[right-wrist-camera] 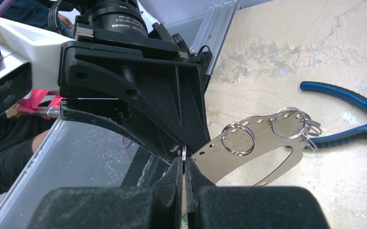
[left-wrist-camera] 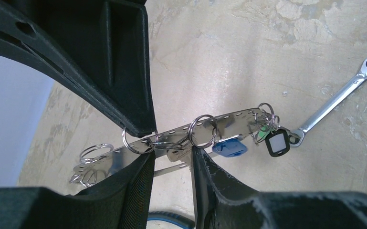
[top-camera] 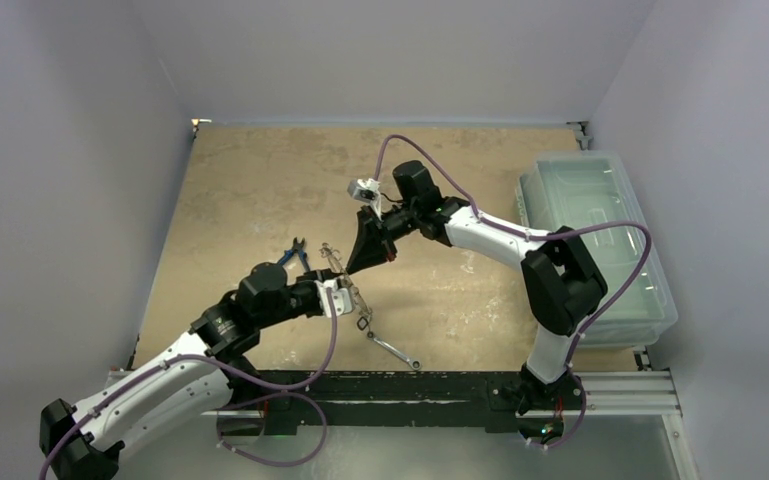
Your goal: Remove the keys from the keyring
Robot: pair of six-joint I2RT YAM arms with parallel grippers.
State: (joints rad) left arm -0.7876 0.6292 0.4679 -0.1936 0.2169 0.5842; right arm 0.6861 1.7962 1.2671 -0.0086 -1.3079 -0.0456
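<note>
Slippage threatens first: the right gripper (right-wrist-camera: 183, 164), low centre of its wrist view, is pressed together on one thin split ring (right-wrist-camera: 184, 153) of the keyring (right-wrist-camera: 262, 143), which hangs mid-frame off the table. The left gripper (left-wrist-camera: 172, 163) straddles the keyring at lower centre; it does not clamp yet, and whether it is closing cannot be told. While it is loose, a pull could twist the keyring free, dropping the keys (left-wrist-camera: 229, 147) toward the wrench (left-wrist-camera: 343, 93) and pliers (right-wrist-camera: 336, 94).
</note>
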